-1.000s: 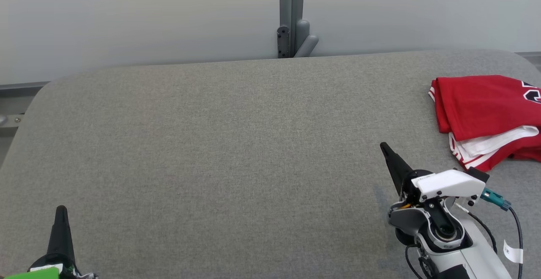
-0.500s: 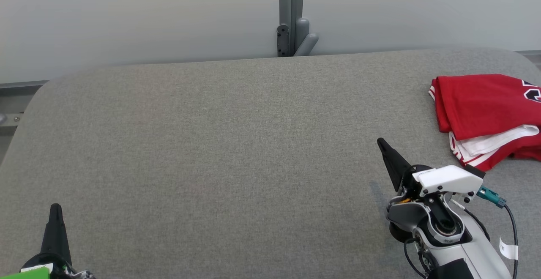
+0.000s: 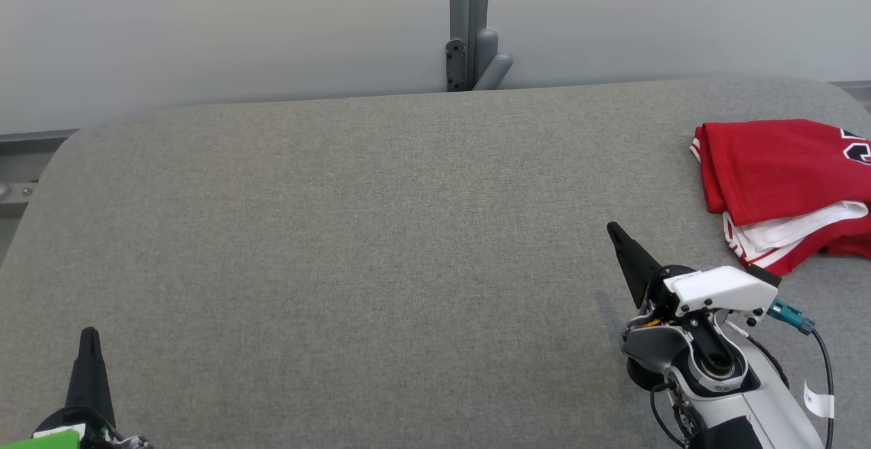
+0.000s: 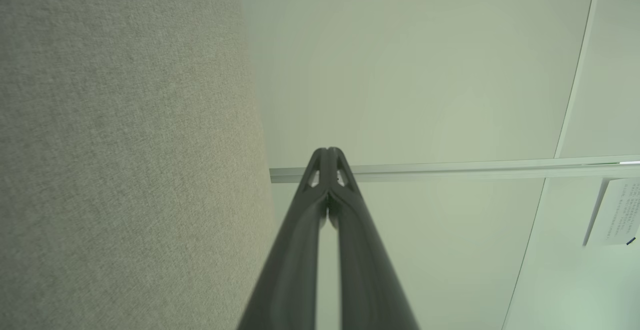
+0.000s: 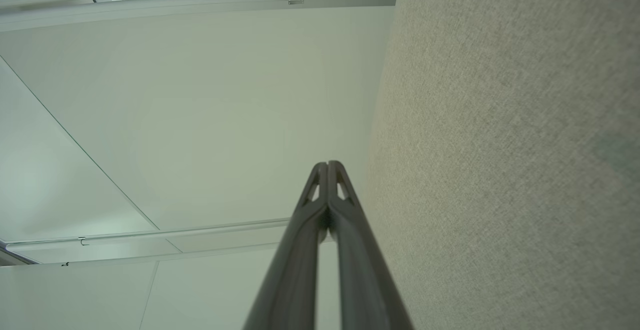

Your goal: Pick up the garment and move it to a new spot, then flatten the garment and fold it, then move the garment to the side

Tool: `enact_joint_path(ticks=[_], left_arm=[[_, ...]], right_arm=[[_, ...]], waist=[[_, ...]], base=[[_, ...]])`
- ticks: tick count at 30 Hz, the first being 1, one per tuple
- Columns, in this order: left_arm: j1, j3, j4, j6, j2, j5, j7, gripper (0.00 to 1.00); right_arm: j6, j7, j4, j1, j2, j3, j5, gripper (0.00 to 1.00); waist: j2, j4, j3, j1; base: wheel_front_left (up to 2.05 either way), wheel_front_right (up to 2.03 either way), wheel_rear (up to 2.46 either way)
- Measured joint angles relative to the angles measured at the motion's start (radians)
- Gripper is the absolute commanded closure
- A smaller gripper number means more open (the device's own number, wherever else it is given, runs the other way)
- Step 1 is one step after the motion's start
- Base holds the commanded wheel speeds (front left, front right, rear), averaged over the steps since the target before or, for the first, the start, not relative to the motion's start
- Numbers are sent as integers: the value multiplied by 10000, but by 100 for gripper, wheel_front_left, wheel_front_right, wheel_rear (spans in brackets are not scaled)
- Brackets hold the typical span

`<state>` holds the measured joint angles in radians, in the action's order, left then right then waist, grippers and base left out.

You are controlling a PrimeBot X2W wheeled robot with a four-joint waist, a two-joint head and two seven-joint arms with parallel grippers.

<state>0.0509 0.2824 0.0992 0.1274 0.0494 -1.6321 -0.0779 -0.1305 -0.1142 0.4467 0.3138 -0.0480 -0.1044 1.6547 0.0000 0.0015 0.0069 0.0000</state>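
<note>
Near garment [image 3: 776, 163], right end effector [image 3: 612, 230] pinched closed, angled leftward

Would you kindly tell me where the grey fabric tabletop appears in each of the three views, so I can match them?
Head view: the grey fabric tabletop spans the picture's middle and bottom.
Left wrist view: the tabletop runs down the left side, beside the shut left gripper.
Right wrist view: it runs down the right side, beside the shut right gripper.
Shared landmark: the pale wall beyond the tabletop's edge.
</note>
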Motion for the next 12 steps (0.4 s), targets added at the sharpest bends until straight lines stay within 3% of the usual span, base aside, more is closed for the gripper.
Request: enact_joint_path(ticks=[12], left_arm=[[0, 2, 0, 0, 0, 0, 0, 100]], right_arm=[[0, 0, -4, 0, 0, -4, 2, 100]], waist=[[1, 0, 0, 0]], base=[[0, 0, 0]])
